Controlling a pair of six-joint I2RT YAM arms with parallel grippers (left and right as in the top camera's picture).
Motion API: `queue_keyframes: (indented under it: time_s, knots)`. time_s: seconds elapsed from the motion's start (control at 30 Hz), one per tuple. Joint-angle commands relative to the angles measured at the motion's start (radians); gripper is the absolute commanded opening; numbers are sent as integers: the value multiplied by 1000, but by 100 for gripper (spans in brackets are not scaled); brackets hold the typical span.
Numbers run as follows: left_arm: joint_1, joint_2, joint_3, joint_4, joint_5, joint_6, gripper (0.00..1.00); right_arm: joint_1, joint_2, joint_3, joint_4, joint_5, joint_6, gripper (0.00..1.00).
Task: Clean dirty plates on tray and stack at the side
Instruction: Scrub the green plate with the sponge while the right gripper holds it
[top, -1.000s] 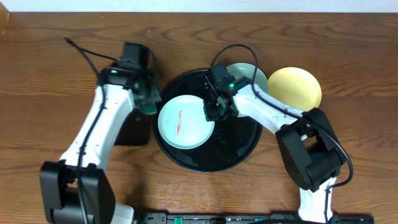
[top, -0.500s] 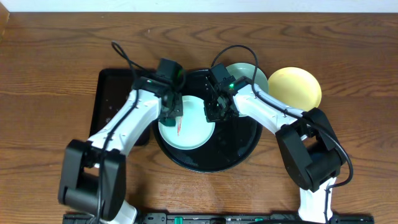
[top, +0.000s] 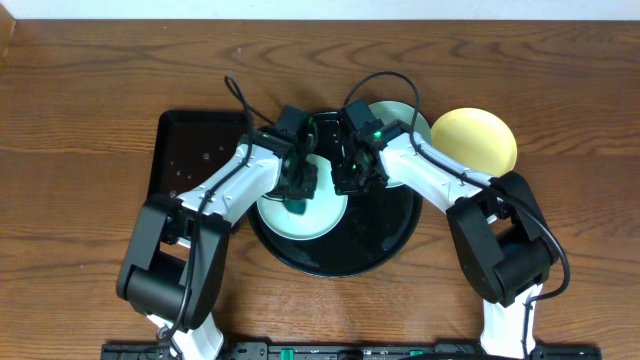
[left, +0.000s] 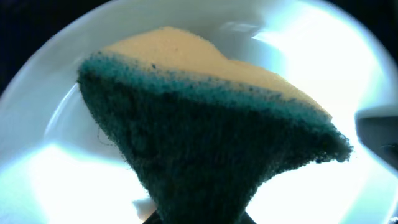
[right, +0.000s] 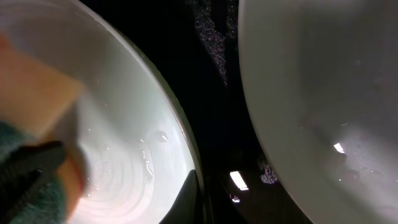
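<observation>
Onto the mint plate (top: 272, 215), the left tool (top: 300, 188) has brought its sponge (left: 205, 137).

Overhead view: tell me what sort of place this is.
Likely a robotics test bench staged as a dishwashing station, not a real kitchen: a bare wooden table, two robot arms, and the left gripper pressing a sponge onto a mint plate on a round black tray.

No text, label, brand or number can be read anywhere — not in any view.
</observation>
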Motion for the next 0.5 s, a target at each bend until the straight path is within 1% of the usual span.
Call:
queue_keyframes:
  time_s: [0.0, 0.07, 0.2, 0.27, 0.33, 0.4, 0.43, 0.47]
  knots:
    - [4, 9, -3, 39, -7, 36, 7, -6, 8, 19, -3, -8, -14, 1]
    - [13, 9, -3, 67, -114, -19, 8, -7, 8, 19, -3, -8, -14, 1]
    - [34, 9, -3, 111, -357, -191, 8, -7, 8, 19, -3, -8, -14, 1]
    - [45, 9, -3, 124, -439, -265, 8, -6, 8, 19, -3, -8, -14, 1]
    - [54, 9, -3, 129, -463, -296, 8, -6, 8, 19, -3, -8, -14, 1]
    - [56, 9, -3, 123, -457, -294, 8, -6, 8, 19, -2, -8, -14, 1]
    - [55, 9, -3, 111, -438, -279, 8, -6, 8, 19, -1, -8, -14, 1]
    - [52, 9, -3, 92, -391, -238, 8, -6, 8, 19, -1, -6, -14, 1]
